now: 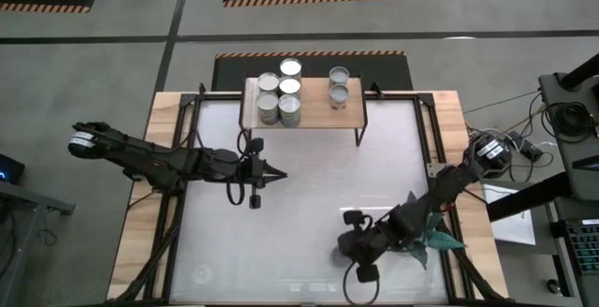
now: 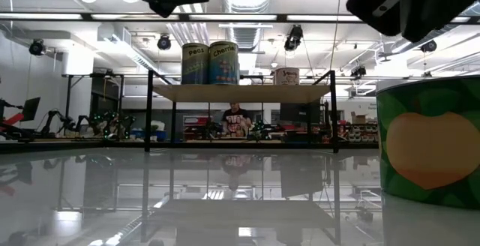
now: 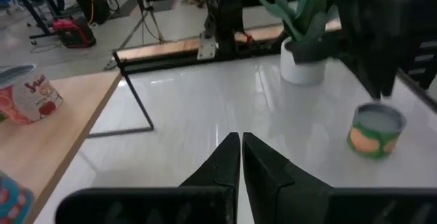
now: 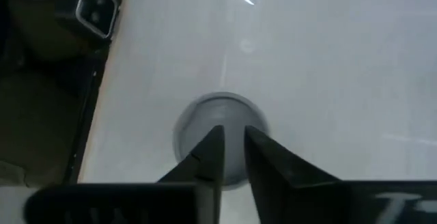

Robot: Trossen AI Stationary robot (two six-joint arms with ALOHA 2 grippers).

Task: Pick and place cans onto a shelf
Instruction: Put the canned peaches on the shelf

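Now your right gripper (image 4: 231, 149) hovers directly above the last can (image 4: 220, 132) on the tabletop (image 4: 328, 60), fingers nearly together, not clasping it. Part them before descending. Left gripper (image 3: 240, 157), closed, waits clear of the shelf (image 1: 304, 115).

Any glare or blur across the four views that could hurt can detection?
High view: soft glare patches on the glossy white table top. Low view: ceiling lights and the light-wood shelf mirror in the table; the near green-and-yellow labelled can is soft and cropped. Right wrist view: the silver-topped can is blurred. Left wrist view: mild sheen only.
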